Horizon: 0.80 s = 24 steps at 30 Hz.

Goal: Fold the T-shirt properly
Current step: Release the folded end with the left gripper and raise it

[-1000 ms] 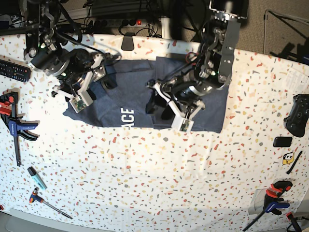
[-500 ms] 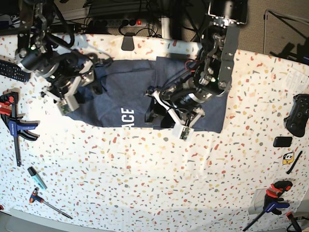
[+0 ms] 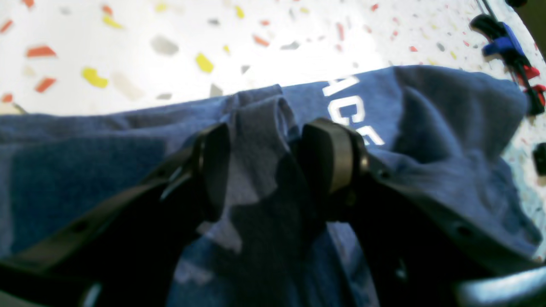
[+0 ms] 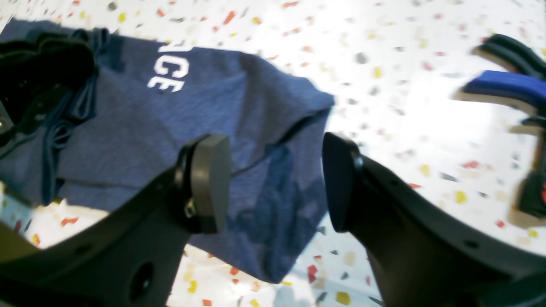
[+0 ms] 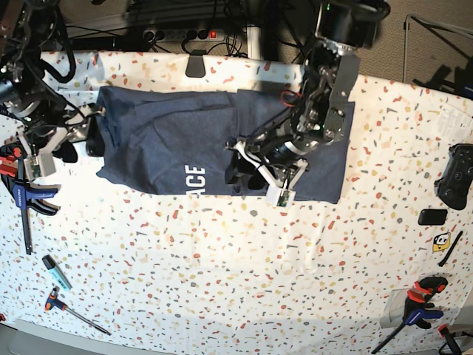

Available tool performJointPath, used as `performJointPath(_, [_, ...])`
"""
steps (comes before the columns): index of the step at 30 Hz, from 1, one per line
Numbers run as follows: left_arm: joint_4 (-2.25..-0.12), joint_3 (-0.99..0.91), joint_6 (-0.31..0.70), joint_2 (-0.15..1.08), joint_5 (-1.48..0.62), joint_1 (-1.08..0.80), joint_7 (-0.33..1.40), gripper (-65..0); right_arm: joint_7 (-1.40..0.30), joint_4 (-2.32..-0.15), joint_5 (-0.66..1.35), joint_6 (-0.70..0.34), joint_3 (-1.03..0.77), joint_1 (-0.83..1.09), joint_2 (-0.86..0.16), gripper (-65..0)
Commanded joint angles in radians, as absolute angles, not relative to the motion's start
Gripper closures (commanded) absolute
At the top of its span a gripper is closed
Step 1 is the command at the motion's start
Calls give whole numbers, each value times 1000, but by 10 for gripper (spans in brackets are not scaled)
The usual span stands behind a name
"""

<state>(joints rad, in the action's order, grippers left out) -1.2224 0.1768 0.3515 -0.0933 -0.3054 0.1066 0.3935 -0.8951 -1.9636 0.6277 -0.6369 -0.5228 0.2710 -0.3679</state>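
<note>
The navy T-shirt lies partly folded across the far middle of the table, with white letters "ACE" near its front edge. It also shows in the left wrist view and the right wrist view. My left gripper is low over the shirt's middle. Its jaws are open and straddle a raised ridge of fabric. My right gripper is at the shirt's left edge. It is open and empty, held above the shirt's corner.
A blue clamp lies at the left edge, also in the right wrist view. A teal marker and a T-handle tool lie front left. A black game controller and another clamp are on the right.
My right arm has swung left, from over the shirt's left part to beyond its left edge, leaving that part spread flat. My left gripper has stayed over the shirt's middle.
</note>
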Motion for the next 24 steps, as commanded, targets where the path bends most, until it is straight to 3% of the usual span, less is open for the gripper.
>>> performJointPath(1, [-1216, 178, 363, -104, -315, 141, 373, -301, -874, -1983, 640, -649, -534, 263, -379, -341])
performJointPath(7, [-1173, 178, 363, -105, -325, 197, 366, -301, -883, -1983, 640, -649, -537, 263, -380, -341])
performJointPath(10, [-1182, 178, 417, -105, -377, 213, 390, -301, -889, -1983, 640, -649, -537, 263, -379, -341])
performJointPath(19, [-1363, 177, 476, -92, -446, 216, 598, -301, -930, -1983, 633, -649, -538, 264, -380, -341])
performJointPath(24, [-1445, 177, 475, -14, -447, 213, 645, -301, -984, -1983, 632, -648, -538, 264, -380, -341])
